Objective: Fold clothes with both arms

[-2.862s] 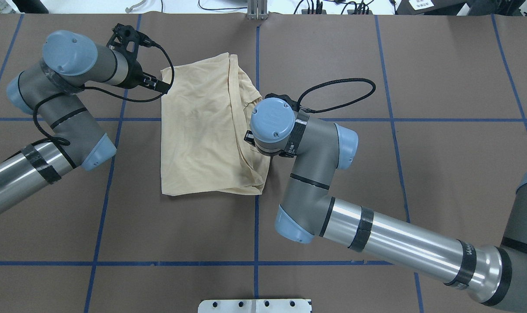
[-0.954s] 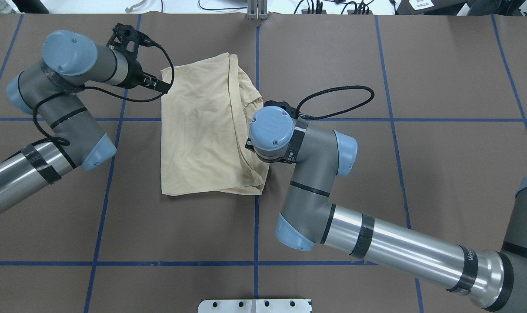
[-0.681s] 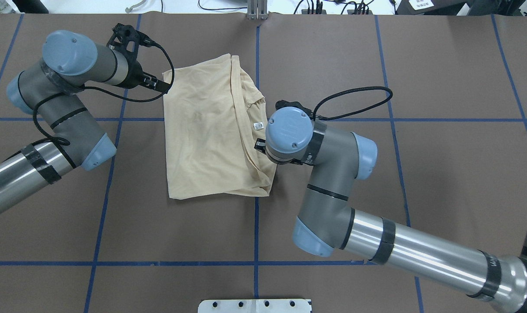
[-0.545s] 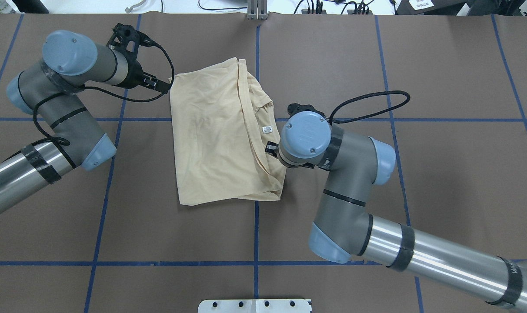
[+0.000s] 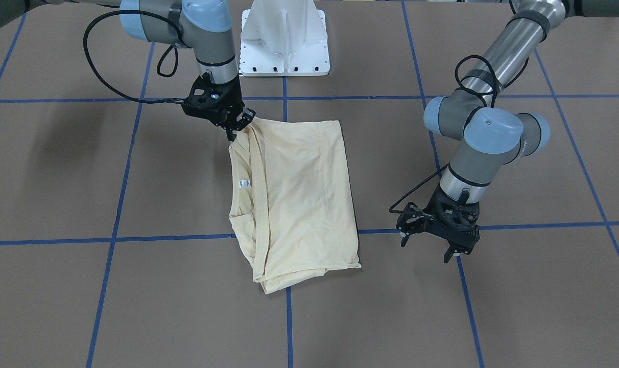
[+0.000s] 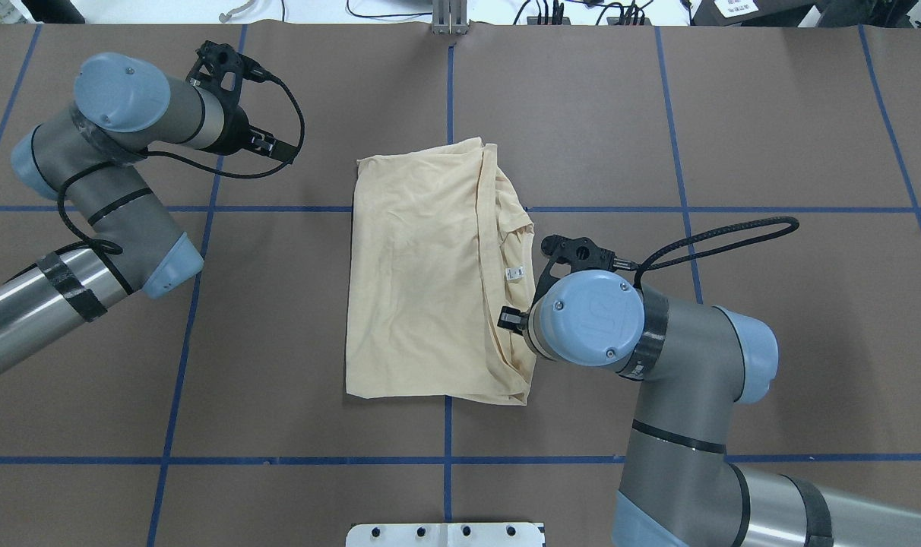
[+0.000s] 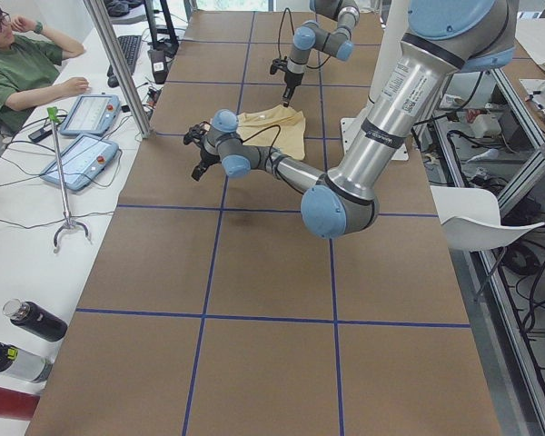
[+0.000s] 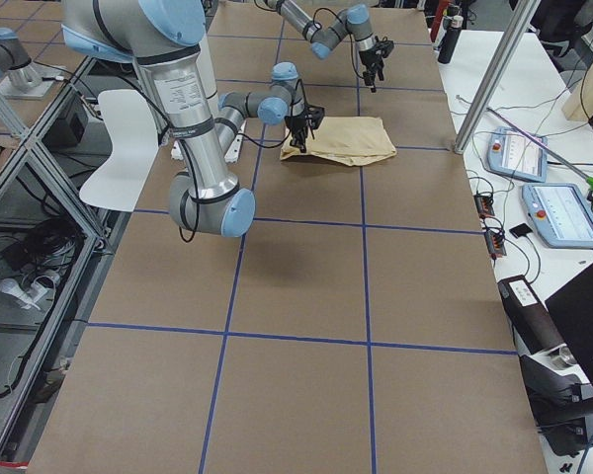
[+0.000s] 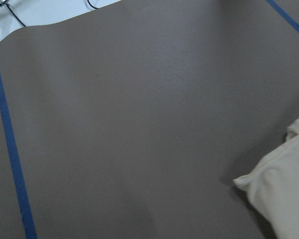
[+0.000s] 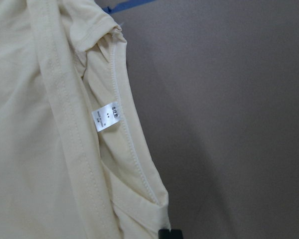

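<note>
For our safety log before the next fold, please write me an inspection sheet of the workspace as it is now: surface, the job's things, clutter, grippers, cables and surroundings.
Surface: brown table with a grid of blue tape lines.
Job's things: cream shirt folded lengthwise, one edge lifted off the table; white label shows at the neckline.
Clutter: nothing seen.
Grippers: right gripper shut on the shirt's edge, on the neckline side; left gripper open, holding nothing, apart from the shirt.
Cables: black cable loops off the right wrist, another off the left; neither touches the shirt.
Surroundings: white pedestal base; a seated person at a side table with control tablets.
</note>
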Controlling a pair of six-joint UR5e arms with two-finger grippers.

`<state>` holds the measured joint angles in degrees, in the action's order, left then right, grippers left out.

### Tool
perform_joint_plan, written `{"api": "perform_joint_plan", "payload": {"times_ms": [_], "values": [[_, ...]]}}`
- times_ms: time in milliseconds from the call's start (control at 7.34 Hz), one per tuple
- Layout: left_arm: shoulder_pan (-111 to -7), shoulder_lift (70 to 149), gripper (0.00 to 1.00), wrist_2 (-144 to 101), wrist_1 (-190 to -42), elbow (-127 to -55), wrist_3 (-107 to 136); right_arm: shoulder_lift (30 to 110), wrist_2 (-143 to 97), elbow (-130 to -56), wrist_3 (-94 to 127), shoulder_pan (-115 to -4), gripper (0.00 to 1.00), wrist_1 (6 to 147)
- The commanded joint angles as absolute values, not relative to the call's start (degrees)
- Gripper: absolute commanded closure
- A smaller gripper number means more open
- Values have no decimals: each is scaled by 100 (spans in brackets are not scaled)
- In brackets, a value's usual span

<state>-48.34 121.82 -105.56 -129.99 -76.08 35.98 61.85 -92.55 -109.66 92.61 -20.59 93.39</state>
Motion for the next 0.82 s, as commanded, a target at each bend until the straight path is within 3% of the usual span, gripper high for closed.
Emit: {"api": "perform_joint_plan", "payload": {"times_ms": [0,409,681], "values": [[-4834,12182,0,-10556,-12999,-7611,3603,6231,-9010,-10926,9203,-1872,1,9404],[-4834,12129,0,-10556,-12999,-7664,3604,5960,-9043,-10751,8508,-2258,0,9387],[-4834,12111,0,-10556,-12999,-7699,3595,5241,-9368,-9866,8508,-2329,0,9396]]}}
